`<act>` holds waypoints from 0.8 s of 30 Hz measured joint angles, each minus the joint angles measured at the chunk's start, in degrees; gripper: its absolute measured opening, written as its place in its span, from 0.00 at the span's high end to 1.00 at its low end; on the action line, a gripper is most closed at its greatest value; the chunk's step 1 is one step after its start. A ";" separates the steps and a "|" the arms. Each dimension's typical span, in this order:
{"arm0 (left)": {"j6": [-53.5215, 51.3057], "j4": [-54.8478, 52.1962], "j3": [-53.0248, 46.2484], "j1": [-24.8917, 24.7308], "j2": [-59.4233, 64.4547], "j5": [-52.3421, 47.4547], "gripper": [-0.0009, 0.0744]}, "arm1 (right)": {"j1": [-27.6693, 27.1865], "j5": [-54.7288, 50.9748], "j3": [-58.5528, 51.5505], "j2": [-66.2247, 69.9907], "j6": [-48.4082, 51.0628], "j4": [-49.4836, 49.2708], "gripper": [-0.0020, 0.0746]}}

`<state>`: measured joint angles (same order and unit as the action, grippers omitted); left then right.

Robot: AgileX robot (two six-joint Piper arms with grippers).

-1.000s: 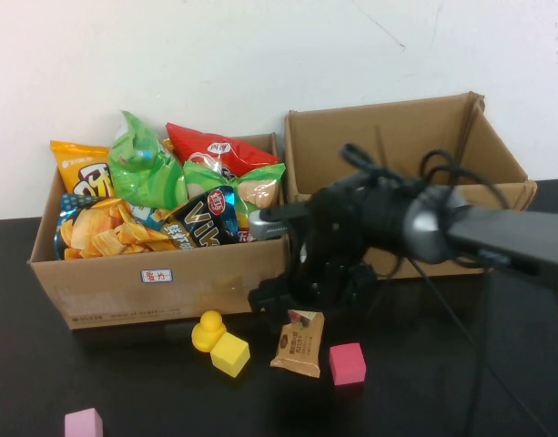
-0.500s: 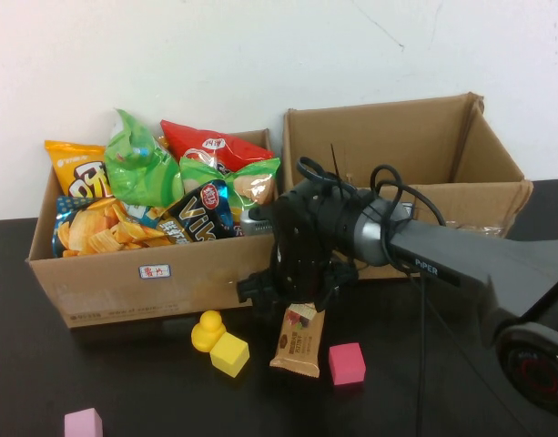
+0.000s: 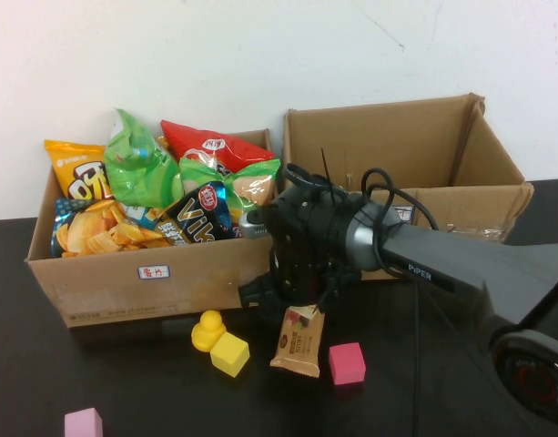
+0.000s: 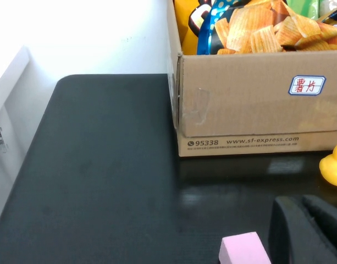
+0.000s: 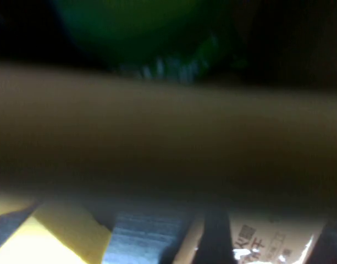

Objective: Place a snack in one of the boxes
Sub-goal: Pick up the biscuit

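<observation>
High view gives us the right tool (image 3: 301, 308) low over the black desk (image 3: 133, 382), just in front of the left cardboard box (image 3: 124, 287), its fingers still wide open around the top end of the brown snack packet (image 3: 298, 343). The packet lies flat on the desk, slanting a little, long axis running from under the tool toward the front; its printed face is turned toward us. So the snack lies beneath the tool, not yet gripped.

Right wrist view is blurred, yet we make out the packet (image 5: 256, 242) close to the lens and a yellow block (image 5: 47, 245) to one side.

Around the packet lie a magenta cube (image 3: 347, 363), a yellow block (image 3: 229, 354) and a rubber duck (image 3: 207, 330). The left box is crammed with chip bags (image 3: 147, 168); the right cardboard box (image 3: 415, 173) sits beside it against a white wall (image 3: 260, 55).

Left tool (image 4: 305, 231) shows only as a dark shape in its own wrist view, near a pink cube (image 4: 242, 250); it is shut.
</observation>
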<state>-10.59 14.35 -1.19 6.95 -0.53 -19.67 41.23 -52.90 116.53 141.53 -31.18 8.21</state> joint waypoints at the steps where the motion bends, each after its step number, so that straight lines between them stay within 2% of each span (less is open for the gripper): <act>1: 0.00 0.00 0.00 0.00 0.00 0.00 0.99 | 0.22 -0.39 -0.43 -0.38 -0.65 0.51 0.32; 7: 0.00 0.00 0.00 0.00 0.00 0.00 0.99 | 1.52 1.28 -7.67 -4.93 -6.09 1.45 0.35; 14: -1.42 -0.11 0.00 0.00 0.00 0.00 0.99 | 3.27 16.35 -21.56 -7.93 -11.26 0.73 0.35; 20: -1.72 -0.36 0.00 0.00 0.00 0.00 0.99 | 2.47 24.39 -23.43 -7.72 -11.89 0.57 0.35; 24: -1.72 -0.36 0.00 0.00 0.00 0.00 0.99 | 0.85 25.10 -23.43 -7.46 -11.89 0.68 0.35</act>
<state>-12.31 13.99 -1.19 6.95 -0.53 -19.67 42.08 -27.80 93.11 134.07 -43.07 8.89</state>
